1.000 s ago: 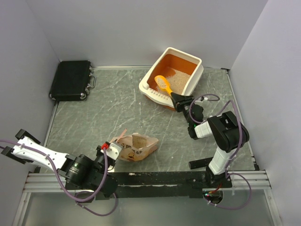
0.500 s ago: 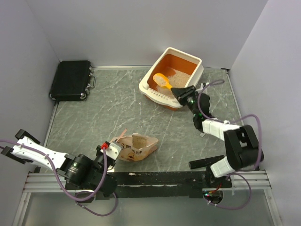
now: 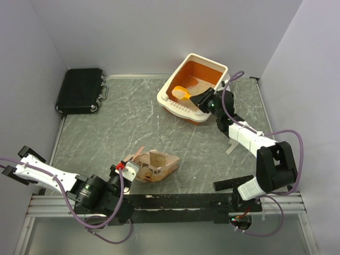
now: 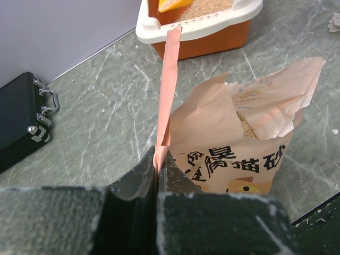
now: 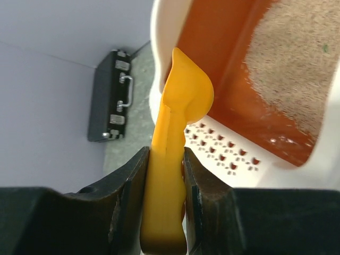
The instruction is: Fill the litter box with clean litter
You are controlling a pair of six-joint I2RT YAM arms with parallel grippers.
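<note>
The litter box (image 3: pixel 183 108), cream outside and orange inside, stands at the back right with its slotted rim (image 5: pixel 229 159) towards me. Pale clean litter (image 3: pixel 202 85) covers part of its floor (image 5: pixel 297 58). My right gripper (image 3: pixel 205 99) is shut on the handle of a yellow-orange scoop (image 5: pixel 175 133), whose bowl is face up over the tray's near end (image 3: pixel 181 92), with litter in it. My left gripper (image 4: pixel 159 166) is shut on a pink strip (image 4: pixel 168 90) of the open peach-pink bag (image 3: pixel 155 166), which holds more granules (image 4: pixel 245 126).
A black case (image 3: pixel 81 90) lies at the back left against the wall (image 4: pixel 21 122). Grey walls close in the table on three sides. A black bar (image 3: pixel 234 183) lies near the right arm's base.
My right arm has raised its gripper a little above the litter box, turning the scoop as it went. The left gripper and bag have stayed put.
</note>
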